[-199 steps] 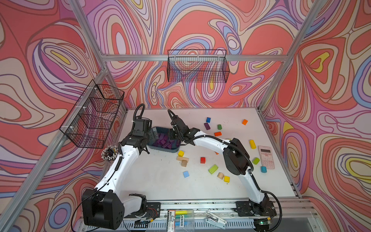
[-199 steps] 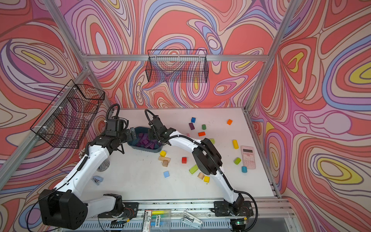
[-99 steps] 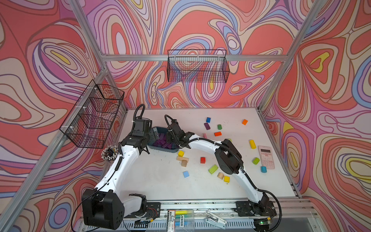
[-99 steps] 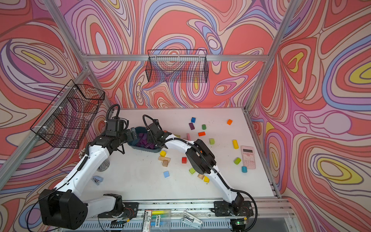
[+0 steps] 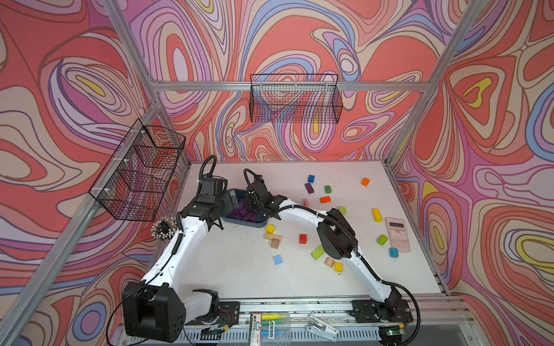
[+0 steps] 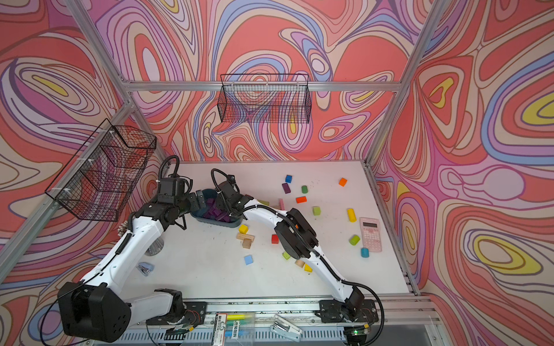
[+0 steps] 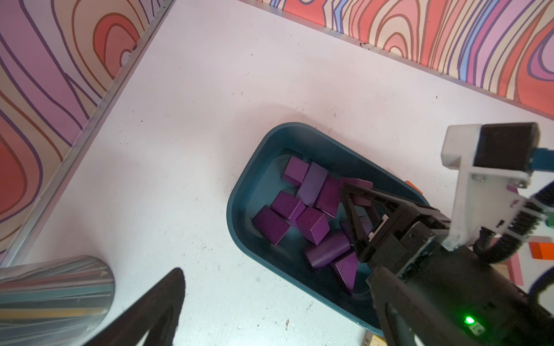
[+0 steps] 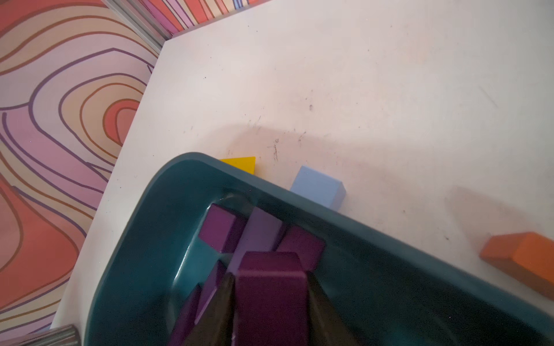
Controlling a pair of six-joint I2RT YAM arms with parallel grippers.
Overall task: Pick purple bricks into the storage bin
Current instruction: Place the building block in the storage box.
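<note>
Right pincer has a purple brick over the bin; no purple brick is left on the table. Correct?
No: a loose purple brick lies on the table, shown in both top views. The right pincer does have its brick over the bin.

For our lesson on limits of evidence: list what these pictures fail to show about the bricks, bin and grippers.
- Right wrist view: whether the right gripper clamps the purple brick between its fingers or only flanks it; the bottom edge cuts both off.
- Left wrist view: the count of purple bricks in the storage bin; the right gripper covers some.
- Both top views: that gripper's fingertips, hidden under its own wrist.
</note>
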